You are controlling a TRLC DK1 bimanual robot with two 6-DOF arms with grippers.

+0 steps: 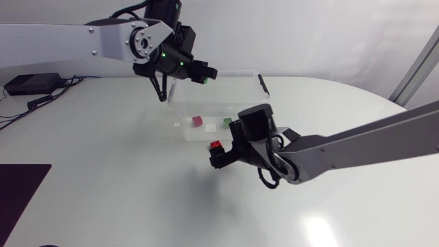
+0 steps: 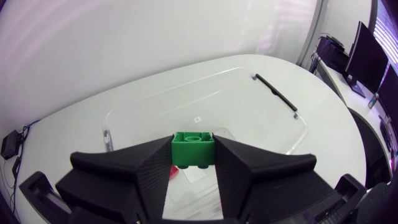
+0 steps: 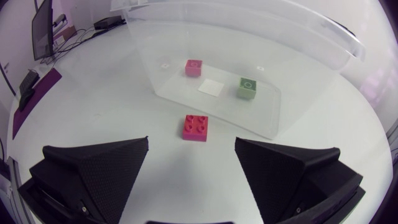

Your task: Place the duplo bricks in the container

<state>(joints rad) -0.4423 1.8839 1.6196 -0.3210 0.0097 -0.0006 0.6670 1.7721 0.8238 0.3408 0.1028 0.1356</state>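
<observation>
Right pincer (image 3: 191, 146): fingers spread wide, nothing held. Just ahead of it, a red brick (image 3: 194, 127) lies on the desk (image 3: 93, 106), outside the clear container (image 3: 311, 68) and near its wall. On the container floor are a pink brick (image 3: 193, 67) and a pale green brick (image 3: 247, 88), with a white label (image 3: 211, 87) between them. The left wrist view, unlike the right, shows the left pincer (image 2: 193, 144) clamped on a green brick (image 2: 193, 149) above the container.

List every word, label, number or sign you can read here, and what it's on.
No readable text in any view.
White patch on the container floor: looks blank.
Small marks on that floor: too small to read.
Green brick, red brick: no print visible.
</observation>
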